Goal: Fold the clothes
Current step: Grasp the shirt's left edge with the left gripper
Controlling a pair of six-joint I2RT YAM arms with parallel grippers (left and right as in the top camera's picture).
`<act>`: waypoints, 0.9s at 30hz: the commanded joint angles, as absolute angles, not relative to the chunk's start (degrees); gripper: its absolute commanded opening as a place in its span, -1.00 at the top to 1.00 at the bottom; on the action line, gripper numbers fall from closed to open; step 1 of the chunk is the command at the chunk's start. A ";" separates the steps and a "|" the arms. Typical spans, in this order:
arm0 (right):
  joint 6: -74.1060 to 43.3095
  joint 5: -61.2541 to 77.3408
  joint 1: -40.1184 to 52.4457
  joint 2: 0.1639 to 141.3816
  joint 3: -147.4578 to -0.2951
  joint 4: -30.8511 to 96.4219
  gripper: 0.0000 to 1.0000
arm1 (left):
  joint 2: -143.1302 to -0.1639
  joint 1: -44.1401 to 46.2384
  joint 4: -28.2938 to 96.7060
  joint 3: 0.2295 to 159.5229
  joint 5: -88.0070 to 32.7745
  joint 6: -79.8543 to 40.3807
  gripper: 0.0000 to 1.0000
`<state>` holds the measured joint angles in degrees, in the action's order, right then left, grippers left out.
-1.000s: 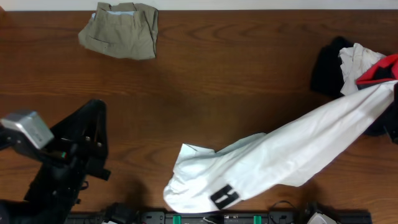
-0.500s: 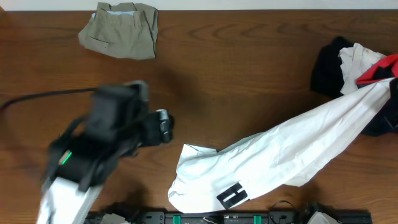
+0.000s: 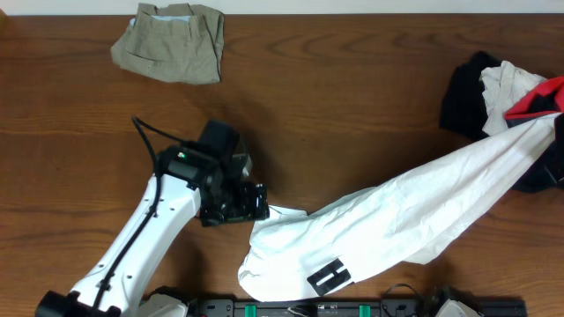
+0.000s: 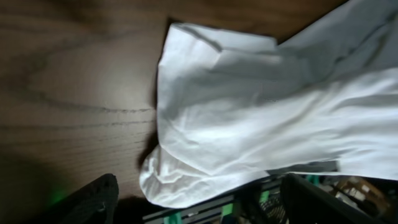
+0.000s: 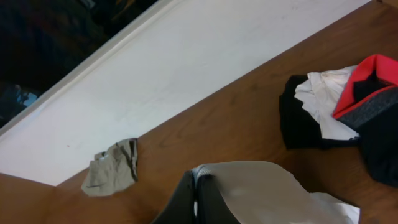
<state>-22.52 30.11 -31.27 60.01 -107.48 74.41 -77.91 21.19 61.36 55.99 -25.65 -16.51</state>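
Your left gripper is holding its jaws spread wide. The white top is lying between and ahead of its 2 fingers, crumpled left end nearest them, not gripped. Your right gripper is pressing its jaws together, pinching the top's other end. The cloth is stretching from the near edge of the table toward the far right. That end is running off the overhead frame beside the black piece, white piece and red piece. The khaki piece is lying well apart, far left. The top's black mark is showing white bars, but you are getting no legible letters from it.
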 commanded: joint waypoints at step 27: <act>-21.32 29.82 -31.05 60.29 -107.66 74.43 0.97 | -83.68 20.95 39.53 37.67 -39.94 -20.47 -0.76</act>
